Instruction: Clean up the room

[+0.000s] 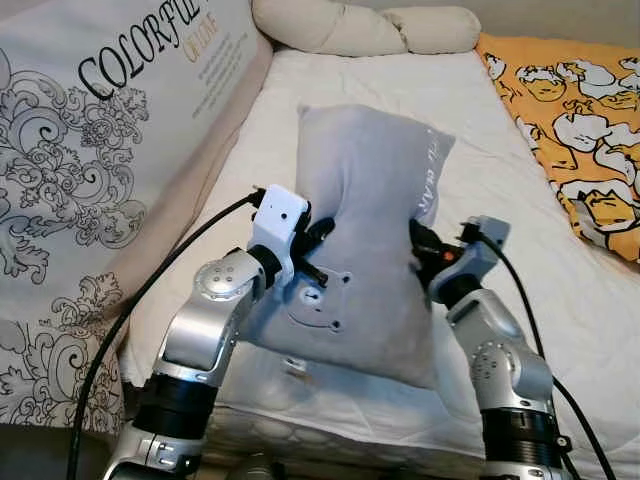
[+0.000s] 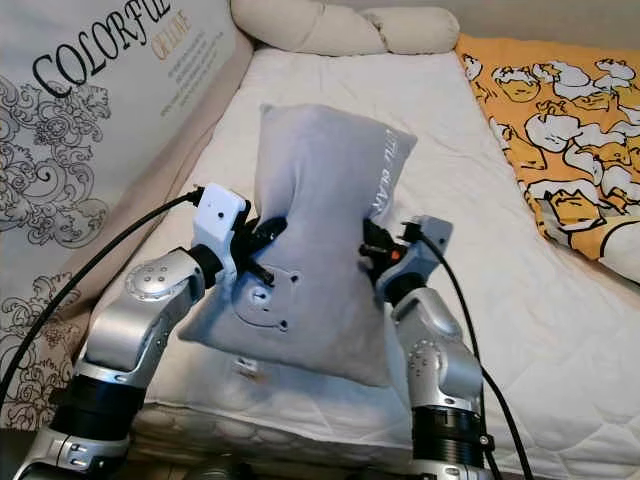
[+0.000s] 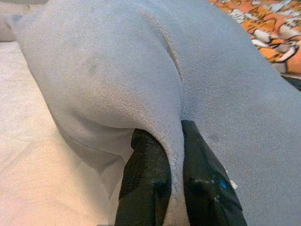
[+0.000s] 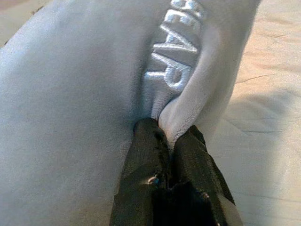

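A grey plush pillow (image 1: pixel 365 230) with white embroidered lettering is held up over the near edge of the white bed (image 1: pixel 330 100). My left gripper (image 1: pixel 318 235) is shut on a fold of its left side, and the left wrist view shows fabric pinched between the black fingers (image 3: pixel 146 169). My right gripper (image 1: pixel 420 245) is shut on its right edge, just below the lettering (image 4: pixel 176 61). The pillow hangs between both arms, its lower corner drooping toward me.
A large patterned cushion (image 1: pixel 90 180) printed with "COLORFUL" leans along the bed's left side. Cream bolster pillows (image 1: pixel 360 28) lie at the head. An orange cartoon-print blanket (image 1: pixel 575 120) covers the right side. Bare mattress lies beyond the pillow.
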You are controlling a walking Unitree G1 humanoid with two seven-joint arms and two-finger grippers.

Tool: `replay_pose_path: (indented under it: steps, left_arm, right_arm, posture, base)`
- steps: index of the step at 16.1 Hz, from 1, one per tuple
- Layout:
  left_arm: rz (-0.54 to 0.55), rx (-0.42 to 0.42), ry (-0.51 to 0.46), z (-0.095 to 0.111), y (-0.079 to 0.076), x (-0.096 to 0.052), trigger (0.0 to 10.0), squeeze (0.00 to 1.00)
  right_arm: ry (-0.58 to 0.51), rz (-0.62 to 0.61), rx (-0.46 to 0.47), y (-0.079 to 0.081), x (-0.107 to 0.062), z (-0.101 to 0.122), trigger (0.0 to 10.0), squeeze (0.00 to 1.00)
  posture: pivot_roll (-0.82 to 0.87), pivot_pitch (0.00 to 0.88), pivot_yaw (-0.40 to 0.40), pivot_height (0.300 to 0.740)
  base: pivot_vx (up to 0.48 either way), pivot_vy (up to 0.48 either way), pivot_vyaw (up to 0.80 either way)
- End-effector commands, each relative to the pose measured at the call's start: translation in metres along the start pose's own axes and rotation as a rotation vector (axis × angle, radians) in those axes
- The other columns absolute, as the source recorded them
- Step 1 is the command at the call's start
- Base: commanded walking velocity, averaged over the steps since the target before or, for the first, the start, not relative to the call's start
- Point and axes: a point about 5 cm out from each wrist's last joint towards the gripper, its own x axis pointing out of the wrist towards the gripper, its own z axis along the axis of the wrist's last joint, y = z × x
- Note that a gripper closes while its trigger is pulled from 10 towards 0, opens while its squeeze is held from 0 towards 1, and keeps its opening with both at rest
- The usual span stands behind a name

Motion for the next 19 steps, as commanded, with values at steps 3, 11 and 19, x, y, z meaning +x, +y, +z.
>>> replay_pose_path:
  steps: [3,11,19]
  left_arm:
    - [-0.006,0.031,-0.020,0.0062,-0.0029,0.0023,10.0,0.00]
    - [0.020,0.031,-0.028,0.0079,-0.0001,0.0044,10.0,0.00]
    - [0.030,0.034,-0.031,0.0088,0.0023,0.0061,10.0,0.00]
  right_arm:
    - [0.017,0.011,-0.039,0.0066,-0.0010,-0.0026,10.0,0.00]
    - [0.009,-0.015,-0.019,0.0051,0.0012,-0.0014,10.0,0.00]
    - [0.017,-0.064,0.015,0.0023,0.0018,-0.0031,10.0,0.00]
  posture:
    - [-0.01,0.000,0.048,0.740]
    - [0.00,0.000,0.038,0.740]
    - [-0.01,0.000,0.047,0.740]
  base:
    - [0.000,0.000,-0.18]
    - [0.000,0.252,-0.27]
    - [0.000,0.384,-0.10]
